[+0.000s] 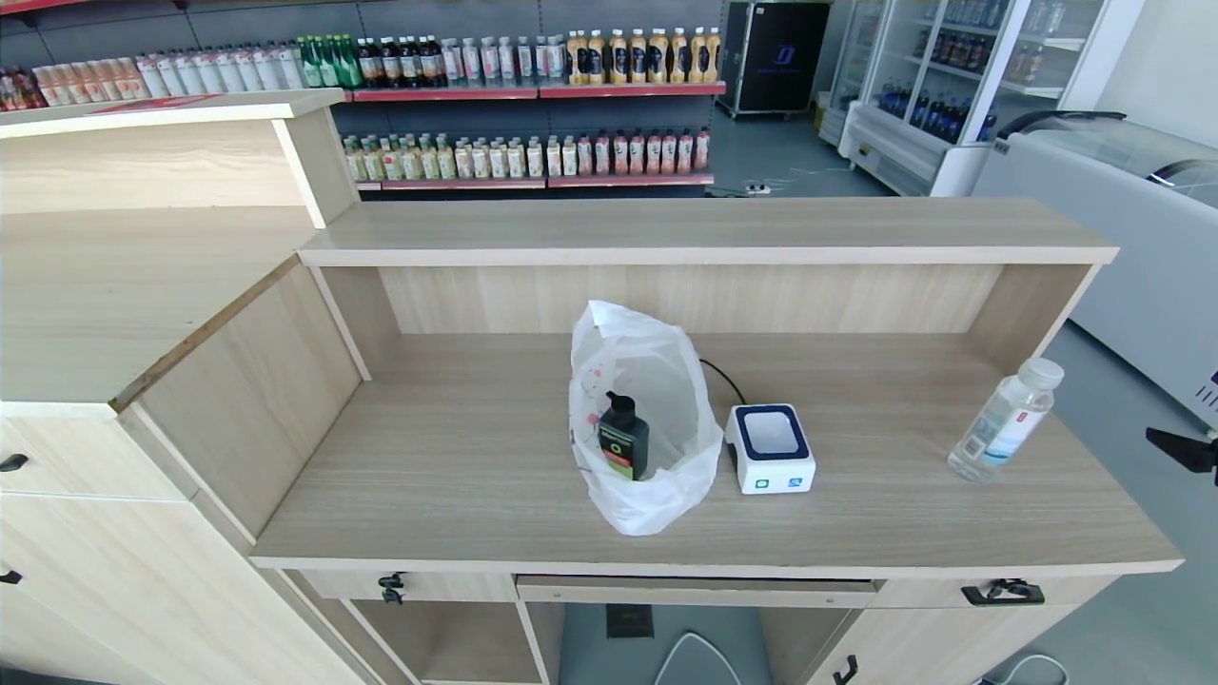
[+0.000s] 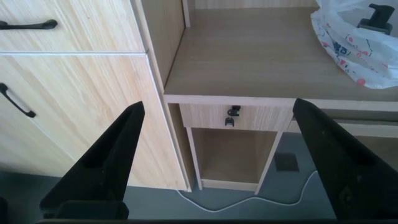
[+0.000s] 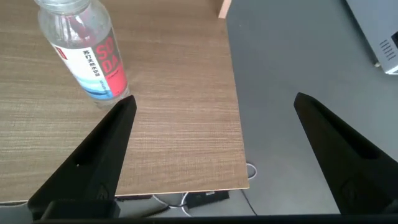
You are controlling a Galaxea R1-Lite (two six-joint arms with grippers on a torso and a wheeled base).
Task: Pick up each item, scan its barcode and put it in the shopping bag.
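A white plastic shopping bag [image 1: 639, 381] stands open in the middle of the wooden counter [image 1: 457, 476], with a dark pump bottle [image 1: 623, 442] upright inside it. Just to its right sits a white barcode scanner [image 1: 769, 447]. A clear water bottle [image 1: 1004, 419] with a red and blue label [image 3: 93, 62] stands near the counter's right end. My right gripper [image 3: 214, 98] hangs open and holds nothing, off the counter's right edge, close to that bottle; one finger [image 1: 1180, 447] shows there. My left gripper [image 2: 217, 104] is open and holds nothing, high before the counter's left front, with the bag [image 2: 351, 43] beyond.
A raised shelf [image 1: 704, 233] and back wall enclose the counter's rear, and a taller cabinet [image 1: 143, 285] closes its left side. Under the front edge is a drawer with a key [image 2: 232, 116]. A black cable [image 1: 723, 379] runs behind the scanner. A freezer [image 1: 1123, 209] stands to the right.
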